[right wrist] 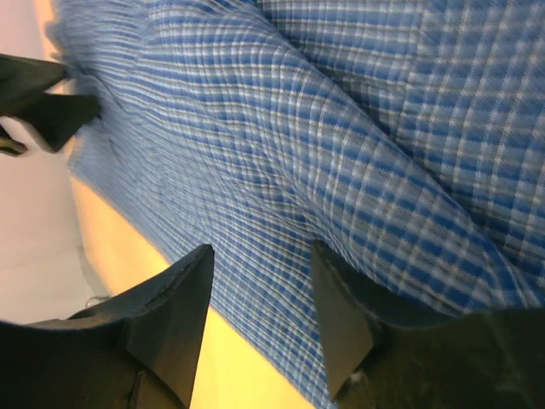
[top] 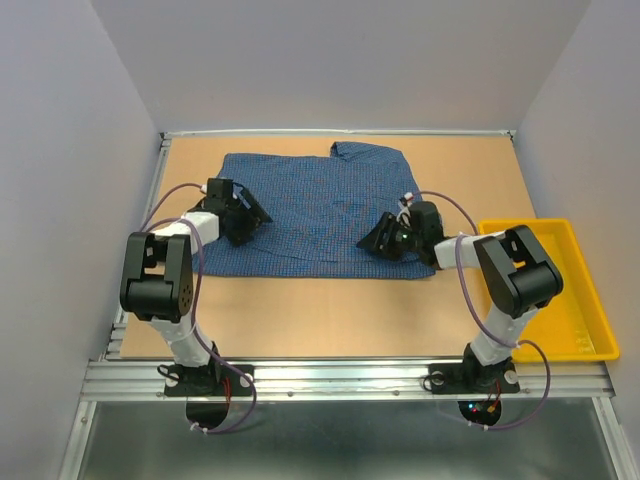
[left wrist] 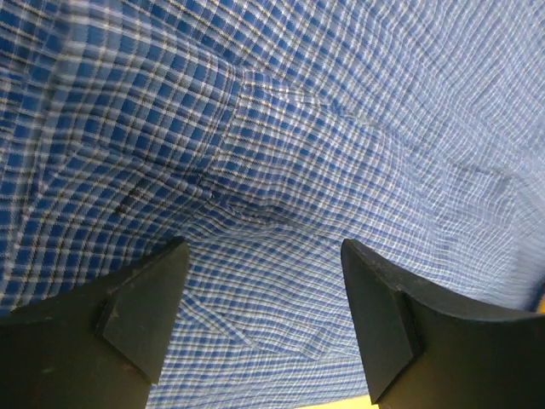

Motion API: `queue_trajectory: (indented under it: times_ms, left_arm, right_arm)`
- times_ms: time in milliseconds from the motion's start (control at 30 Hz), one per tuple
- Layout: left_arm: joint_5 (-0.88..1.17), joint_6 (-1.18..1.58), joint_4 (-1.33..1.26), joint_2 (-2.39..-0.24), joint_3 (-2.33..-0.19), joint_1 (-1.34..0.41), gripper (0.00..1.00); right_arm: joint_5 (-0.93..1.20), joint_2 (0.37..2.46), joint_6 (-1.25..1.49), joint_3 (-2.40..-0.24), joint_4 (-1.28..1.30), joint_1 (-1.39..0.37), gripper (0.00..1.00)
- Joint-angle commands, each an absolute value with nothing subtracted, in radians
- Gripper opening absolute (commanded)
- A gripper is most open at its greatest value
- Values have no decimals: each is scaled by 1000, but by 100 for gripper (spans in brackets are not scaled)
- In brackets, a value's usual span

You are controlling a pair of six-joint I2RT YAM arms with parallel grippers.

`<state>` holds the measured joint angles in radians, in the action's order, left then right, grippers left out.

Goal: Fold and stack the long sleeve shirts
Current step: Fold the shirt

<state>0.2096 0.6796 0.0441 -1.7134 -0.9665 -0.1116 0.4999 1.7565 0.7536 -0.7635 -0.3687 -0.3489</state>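
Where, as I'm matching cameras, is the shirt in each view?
Top: shirt spread flat, centre of picture.
Left wrist: fills the frame.
Right wrist: covers the top and right.
Shared landmark: tan table along its hem.

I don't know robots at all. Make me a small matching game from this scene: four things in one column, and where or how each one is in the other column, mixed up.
Things:
1. shirt
2. tray
3. left tool
4. right tool

Places and states:
A. open, over the shirt's near right edge
B. yellow, at the right edge of the table
C. blue checked, spread out on the table
D. open, over the shirt's left part

Pairs: 1-C, 2-B, 3-D, 4-A
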Motion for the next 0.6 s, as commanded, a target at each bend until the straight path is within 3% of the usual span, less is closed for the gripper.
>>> queue_trajectory:
  times_ms: [0, 233, 433, 567]
  left_arm:
    - [193, 738, -32, -1709, -892, -54, 85]
    - [204, 805, -28, -1596, -721, 37, 85]
    - [190, 775, 41, -1344, -683, 2, 85]
    - [207, 770, 51, -1258, -733, -80, 85]
  right_arm:
    - [508, 1752, 802, -631, -563, -256, 55]
    - [543, 1663, 735, -520, -514, -109, 55]
    - [578, 1513, 663, -666, -356, -147, 57]
    - [600, 1522, 750, -765, -460, -221, 58]
